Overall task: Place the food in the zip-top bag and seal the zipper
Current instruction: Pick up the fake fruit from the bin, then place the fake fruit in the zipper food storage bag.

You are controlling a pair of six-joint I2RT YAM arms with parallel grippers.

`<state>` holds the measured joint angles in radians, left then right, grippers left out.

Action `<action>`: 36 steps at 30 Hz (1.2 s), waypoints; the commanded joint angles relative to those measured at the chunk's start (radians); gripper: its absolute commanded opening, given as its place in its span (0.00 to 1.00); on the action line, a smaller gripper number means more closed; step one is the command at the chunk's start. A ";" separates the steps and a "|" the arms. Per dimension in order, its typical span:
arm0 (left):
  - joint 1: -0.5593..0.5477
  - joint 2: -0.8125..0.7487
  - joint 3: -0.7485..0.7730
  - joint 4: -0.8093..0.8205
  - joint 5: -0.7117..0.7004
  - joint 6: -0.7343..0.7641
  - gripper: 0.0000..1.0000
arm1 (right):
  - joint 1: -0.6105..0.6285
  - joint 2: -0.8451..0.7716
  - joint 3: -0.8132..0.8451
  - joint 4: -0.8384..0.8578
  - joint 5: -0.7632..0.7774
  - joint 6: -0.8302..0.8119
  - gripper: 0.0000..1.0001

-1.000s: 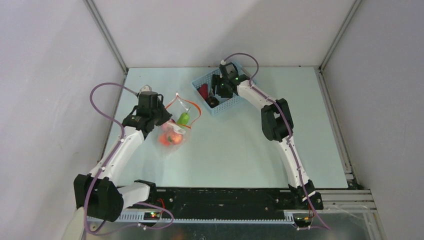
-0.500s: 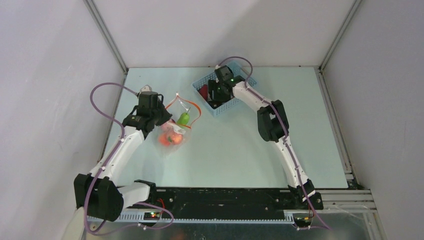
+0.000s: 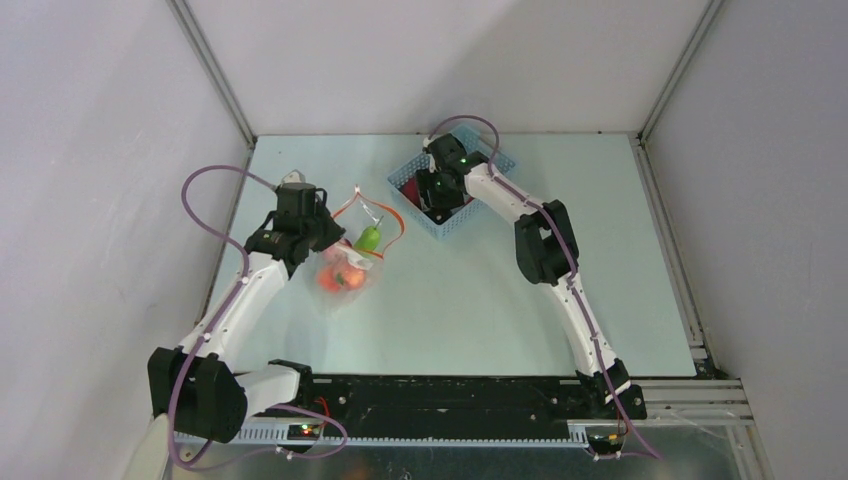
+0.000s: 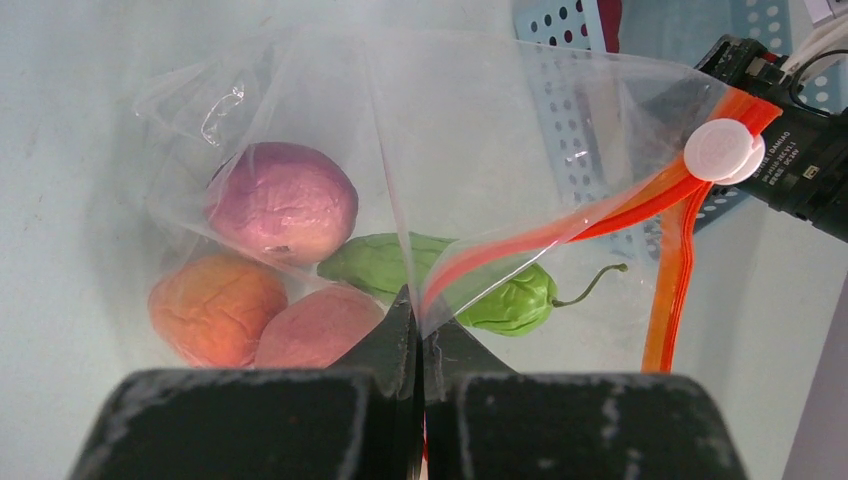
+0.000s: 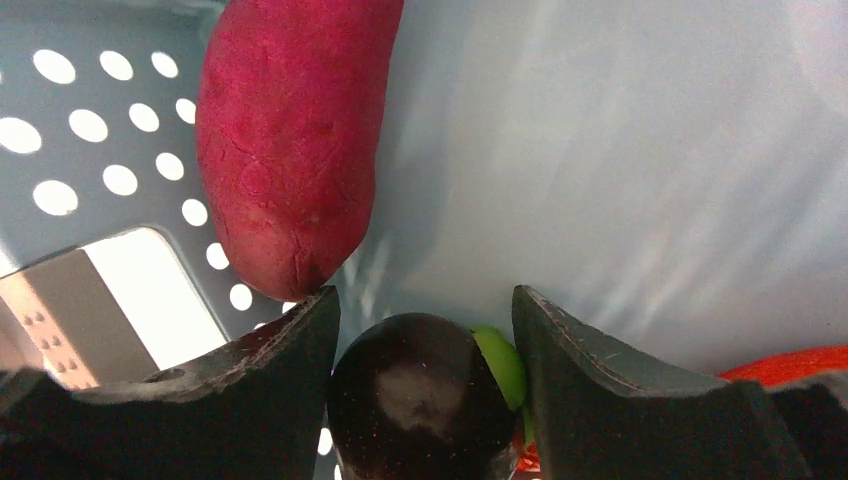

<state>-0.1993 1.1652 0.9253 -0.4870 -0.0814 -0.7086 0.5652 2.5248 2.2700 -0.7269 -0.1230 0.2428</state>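
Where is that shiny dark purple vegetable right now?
In the right wrist view, the dark vegetable lies in the blue basket, between the tips of the open right gripper, just below the long red vegetable.

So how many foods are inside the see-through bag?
4. A purple one at the top, an orange one lower left, a peach one beside it, a green one on the right. More could hide behind the left gripper.
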 commanded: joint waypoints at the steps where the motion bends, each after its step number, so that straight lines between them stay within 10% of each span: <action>1: 0.009 0.000 0.001 0.030 0.032 -0.006 0.00 | 0.013 -0.022 -0.023 -0.063 -0.034 -0.030 0.64; 9: 0.009 -0.004 0.000 0.028 0.037 -0.005 0.00 | 0.007 -0.081 -0.060 -0.009 -0.032 0.024 0.29; 17: 0.009 0.000 0.001 0.035 0.052 -0.005 0.00 | -0.018 -0.381 -0.316 0.285 -0.005 0.086 0.16; 36: 0.009 -0.001 0.003 0.036 0.093 -0.015 0.00 | 0.237 -0.702 -0.638 0.596 -0.249 -0.037 0.23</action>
<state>-0.1993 1.1652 0.9253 -0.4801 -0.0212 -0.7105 0.7311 1.8164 1.6157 -0.1581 -0.3672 0.2607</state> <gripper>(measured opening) 0.009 0.618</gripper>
